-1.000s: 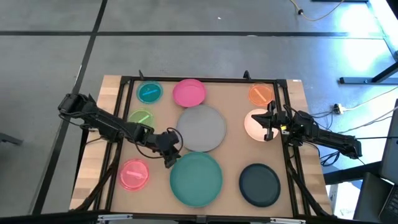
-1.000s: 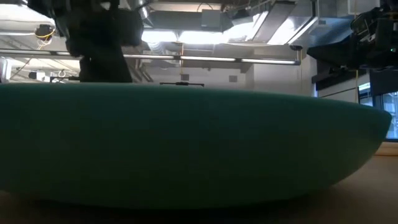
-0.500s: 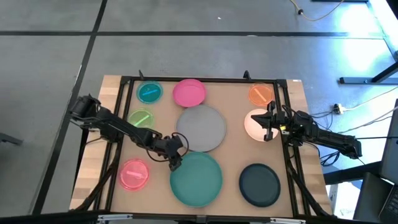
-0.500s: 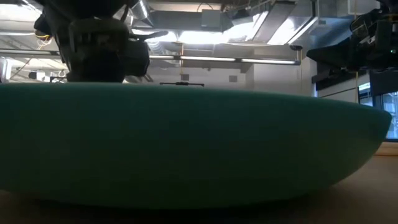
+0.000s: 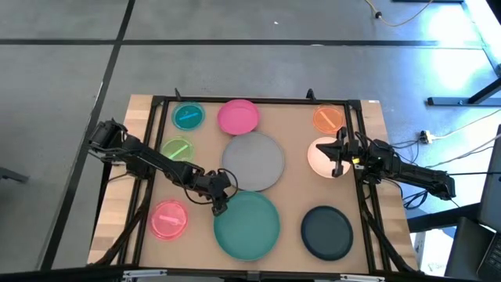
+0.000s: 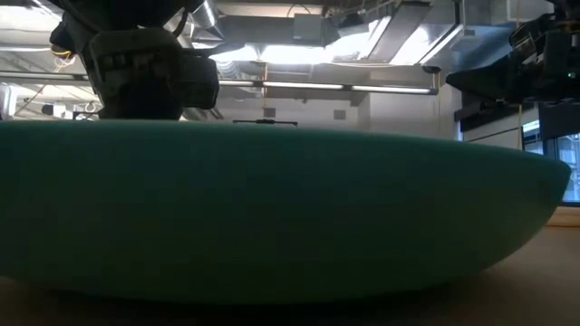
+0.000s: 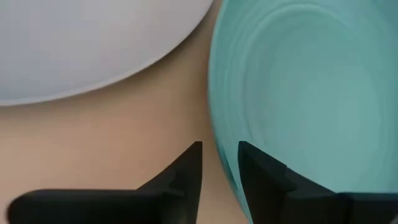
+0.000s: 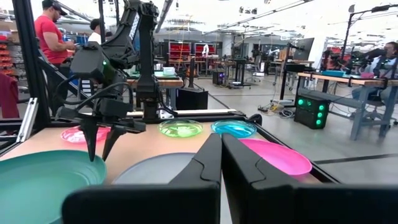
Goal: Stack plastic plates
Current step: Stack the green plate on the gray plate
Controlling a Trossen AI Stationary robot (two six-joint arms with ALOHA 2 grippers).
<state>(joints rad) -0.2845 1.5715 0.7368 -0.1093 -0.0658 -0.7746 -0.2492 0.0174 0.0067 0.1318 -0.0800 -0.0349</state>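
Note:
My left gripper (image 5: 220, 206) is open at the far-left rim of the large teal-green plate (image 5: 246, 225). In the left wrist view (image 7: 221, 152) one finger stands over the plate's inside and the other over the table outside the rim (image 7: 219, 124); I see no touch. My right gripper (image 5: 337, 159) is shut and empty over the right part of the cream plate (image 5: 321, 155). The large grey plate (image 5: 253, 160) lies flat just beyond the teal-green one. The dark slate plate (image 5: 326, 233) lies at the near right.
The magenta plate (image 5: 238, 116), small teal plate (image 5: 188, 117) and small orange plate (image 5: 329, 118) lie along the far edge. The small green plate (image 5: 177, 149) and small pink plate (image 5: 168, 219) lie at the left. A black frame (image 5: 364, 196) borders the table. People stand beyond it (image 8: 53, 37).
My left gripper has gone down at the teal-green plate's far-left rim, then kept still. The plates have not moved.

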